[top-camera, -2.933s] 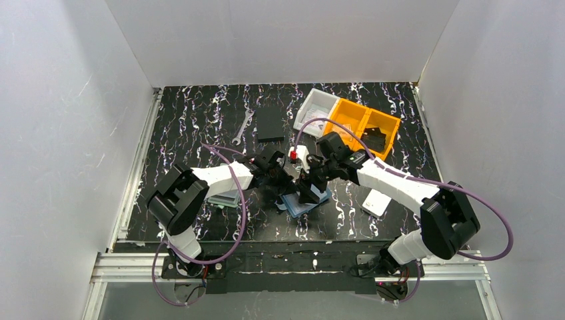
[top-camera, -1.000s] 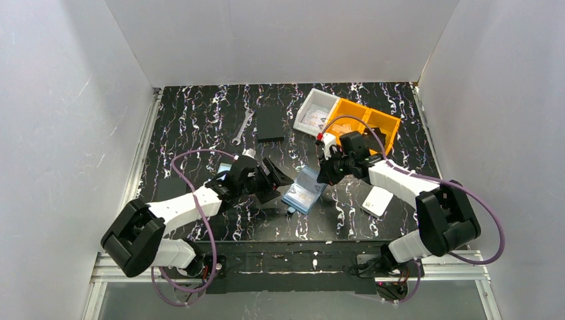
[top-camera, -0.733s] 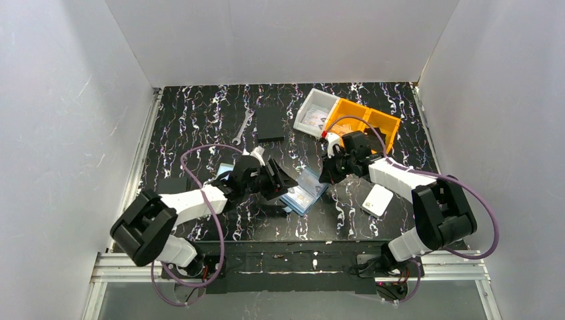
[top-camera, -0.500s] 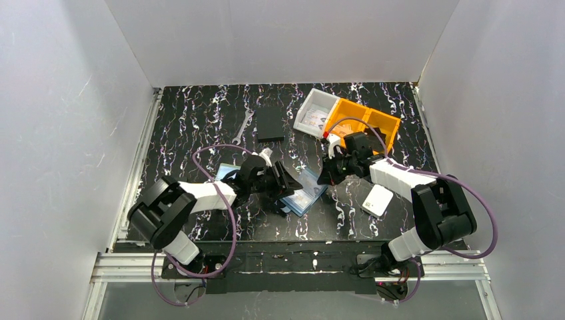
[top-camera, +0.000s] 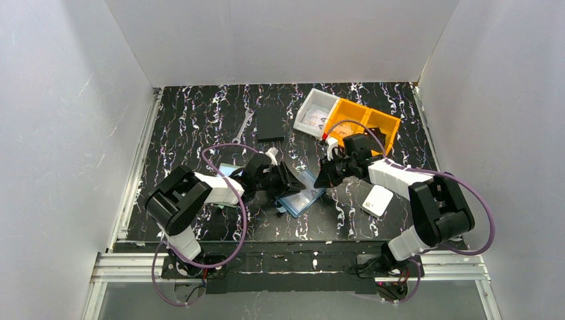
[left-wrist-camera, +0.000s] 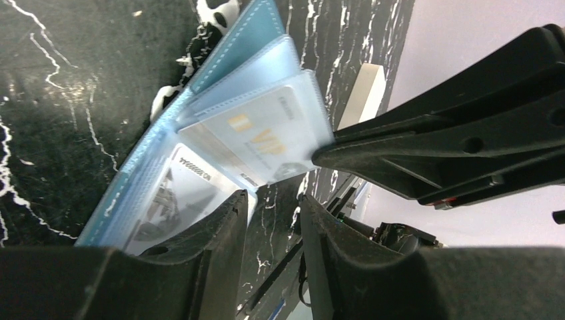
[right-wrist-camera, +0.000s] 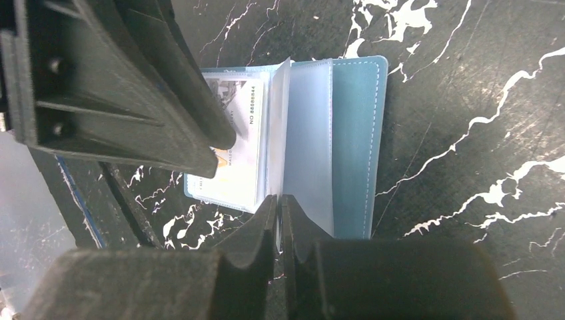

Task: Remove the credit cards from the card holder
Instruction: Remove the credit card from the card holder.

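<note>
The blue card holder (top-camera: 304, 198) lies open on the table between both arms. Its clear pockets hold credit cards: a pale one with gold letters (left-wrist-camera: 261, 135) and one with a portrait (left-wrist-camera: 174, 203). My right gripper (right-wrist-camera: 278, 201) is pinched on an upright clear leaf (right-wrist-camera: 284, 127) at the holder's right edge. My left gripper (left-wrist-camera: 272, 200) is open at the holder's edge, with only bare table in its gap. One of its fingers (left-wrist-camera: 230, 217) rests on the portrait card. In the right wrist view that finger's tip (right-wrist-camera: 220, 141) touches the card (right-wrist-camera: 234, 163).
A white rounded box (top-camera: 377, 200) lies right of the holder. At the back stand an orange bin (top-camera: 366, 124) and a white bin (top-camera: 314, 111). A flat black rectangle (top-camera: 270, 123) and a wrench (top-camera: 242, 127) lie further left. A pale card (top-camera: 227, 170) lies by the left arm.
My left arm has swung right, up to the card holder, and its jaws have narrowed. The right gripper has stayed at the holder's right side, on the leaf.
</note>
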{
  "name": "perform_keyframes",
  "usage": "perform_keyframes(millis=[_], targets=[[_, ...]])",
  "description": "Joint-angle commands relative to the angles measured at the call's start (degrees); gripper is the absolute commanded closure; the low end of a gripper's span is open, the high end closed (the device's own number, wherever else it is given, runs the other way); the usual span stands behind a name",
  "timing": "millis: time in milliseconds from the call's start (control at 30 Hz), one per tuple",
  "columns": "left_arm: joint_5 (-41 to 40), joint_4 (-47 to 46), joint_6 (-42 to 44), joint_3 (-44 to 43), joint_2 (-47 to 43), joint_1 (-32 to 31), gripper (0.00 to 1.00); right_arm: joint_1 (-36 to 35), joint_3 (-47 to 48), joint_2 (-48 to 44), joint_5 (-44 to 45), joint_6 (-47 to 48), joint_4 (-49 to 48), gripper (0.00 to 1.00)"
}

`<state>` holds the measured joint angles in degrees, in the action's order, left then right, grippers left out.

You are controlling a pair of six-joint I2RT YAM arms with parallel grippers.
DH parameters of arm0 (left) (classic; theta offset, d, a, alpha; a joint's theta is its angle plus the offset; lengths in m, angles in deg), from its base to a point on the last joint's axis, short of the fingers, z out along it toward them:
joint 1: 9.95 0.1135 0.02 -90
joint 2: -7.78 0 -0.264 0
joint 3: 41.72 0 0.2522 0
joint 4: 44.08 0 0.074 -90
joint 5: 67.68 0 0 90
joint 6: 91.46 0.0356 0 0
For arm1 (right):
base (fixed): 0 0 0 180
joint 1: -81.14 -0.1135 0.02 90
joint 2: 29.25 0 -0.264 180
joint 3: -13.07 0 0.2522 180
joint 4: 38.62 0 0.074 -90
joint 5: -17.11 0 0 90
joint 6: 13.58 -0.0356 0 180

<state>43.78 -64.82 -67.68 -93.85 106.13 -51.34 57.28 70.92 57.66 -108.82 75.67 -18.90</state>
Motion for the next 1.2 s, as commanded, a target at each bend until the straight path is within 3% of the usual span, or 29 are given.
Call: perform_keyframes(millis=[0,200,333,1167], targets=[[0.8,-0.6,0.4,-0.7,0.9,-0.3,0.68,0.0,0.4,1.2,-2.1,-0.4,-1.3,0.84],[0.8,-0.6,0.5,-0.3,1.3,-0.3,0.69,0.0,1.0,2.6,-2.7,-0.9,-1.4,0.84],[0.0,-0.9,0.8,0.8,0.0,-0.3,0.68,0.0,1.7,3.6,-3.3,-2.1,-1.4,0.99],[-2.2,-21.9,-4.3,10.5,-8.0,1.0,0.6,7.3,-0.8,3.7,-22.1,-29.8,-18.5,0.99]])
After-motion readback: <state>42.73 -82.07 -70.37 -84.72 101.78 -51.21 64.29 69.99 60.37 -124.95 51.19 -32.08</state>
